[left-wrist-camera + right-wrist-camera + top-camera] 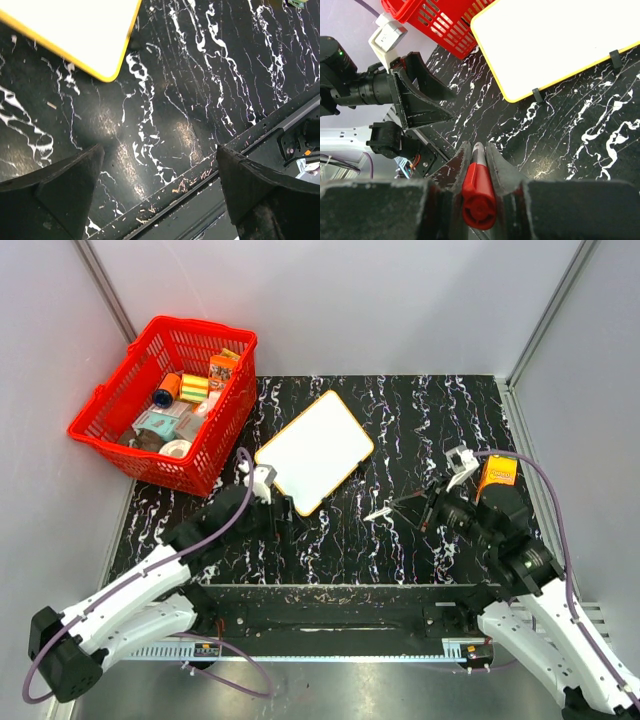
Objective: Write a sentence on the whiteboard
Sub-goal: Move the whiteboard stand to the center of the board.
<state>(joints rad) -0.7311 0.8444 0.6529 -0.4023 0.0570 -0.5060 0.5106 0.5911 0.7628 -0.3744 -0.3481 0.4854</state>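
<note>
Both arms are two-tone. The left arm [150, 585] and right arm [560, 630] have white shell links low in the top frame, with black cylindrical joints and black forearms further up. A round black motor housing [62, 665] sits at bottom left. A grey-purple cable [215, 532] loops along the left arm, and a matching one [556, 502] runs along the right. There is a small white camera box [262, 478] on the left wrist and another [461, 460] on the right. The left hand [157, 155] has matte black wedge fingers [65, 185] with scuffed, dusty edges. The right hand [478, 150] is the same black with a grainy surface. A green light [340, 52] shows on a black joint, upper left of the right wrist view.
</note>
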